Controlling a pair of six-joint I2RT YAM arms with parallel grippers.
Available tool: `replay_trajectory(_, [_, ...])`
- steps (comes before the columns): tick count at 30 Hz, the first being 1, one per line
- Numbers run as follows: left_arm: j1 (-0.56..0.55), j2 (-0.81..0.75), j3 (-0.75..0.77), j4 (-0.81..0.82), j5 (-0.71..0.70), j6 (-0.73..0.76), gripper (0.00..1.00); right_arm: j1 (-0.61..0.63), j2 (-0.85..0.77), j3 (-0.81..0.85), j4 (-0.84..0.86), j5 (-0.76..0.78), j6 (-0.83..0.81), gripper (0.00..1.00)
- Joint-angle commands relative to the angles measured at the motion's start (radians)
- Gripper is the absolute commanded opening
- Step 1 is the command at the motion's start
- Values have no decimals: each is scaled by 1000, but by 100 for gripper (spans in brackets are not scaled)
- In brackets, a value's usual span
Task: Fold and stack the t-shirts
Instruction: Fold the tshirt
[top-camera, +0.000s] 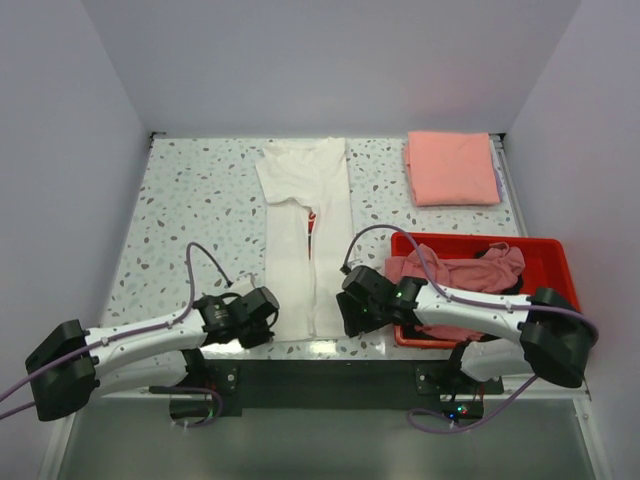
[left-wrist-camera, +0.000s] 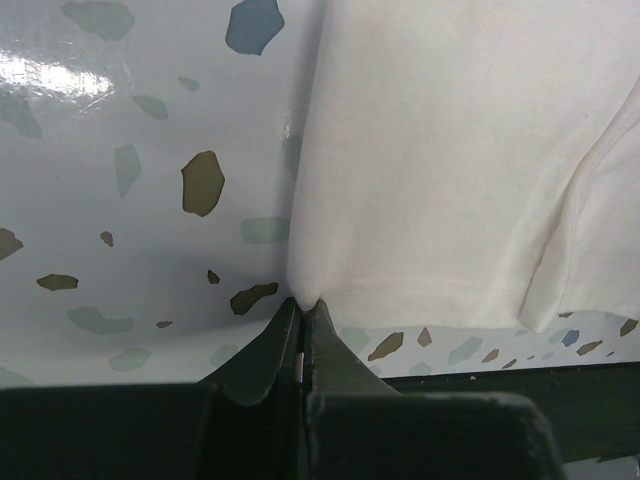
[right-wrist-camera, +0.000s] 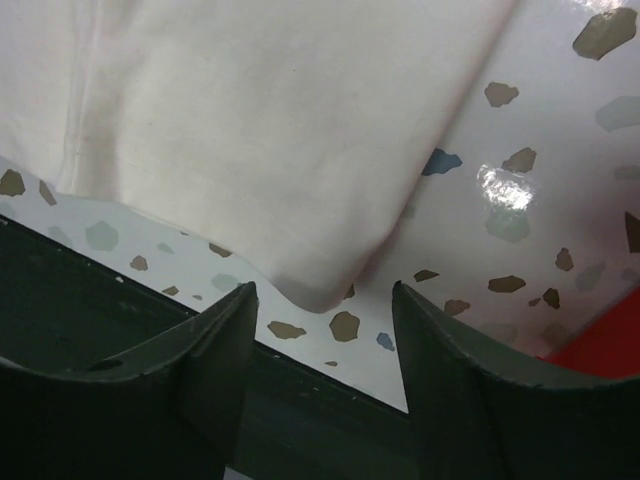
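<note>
A white t-shirt (top-camera: 303, 240) lies as a long narrow strip down the middle of the speckled table, sides folded in, a sliver of red print showing at its seam. My left gripper (top-camera: 268, 318) is shut on its near left corner (left-wrist-camera: 305, 290). My right gripper (top-camera: 345, 318) is open, its fingers (right-wrist-camera: 225, 345) straddling the near right corner (right-wrist-camera: 320, 285) without touching it. A folded salmon-pink t-shirt (top-camera: 452, 167) lies at the back right. A dusty-pink shirt (top-camera: 455, 272) is crumpled in the red bin.
The red plastic bin (top-camera: 545, 250) stands at the right front, close beside my right arm. The table's near edge (right-wrist-camera: 330, 375) runs just under both grippers. Grey walls enclose the table on three sides.
</note>
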Motion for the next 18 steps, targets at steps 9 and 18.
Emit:
replay_trajectory(9, [-1,-12,-85,-43,18,-38,0,10,52,-41,47,90,96,46])
replay_trajectory(18, [0,-43,-91,-88,10,-61,0,18,24,-121,74,18,152,0])
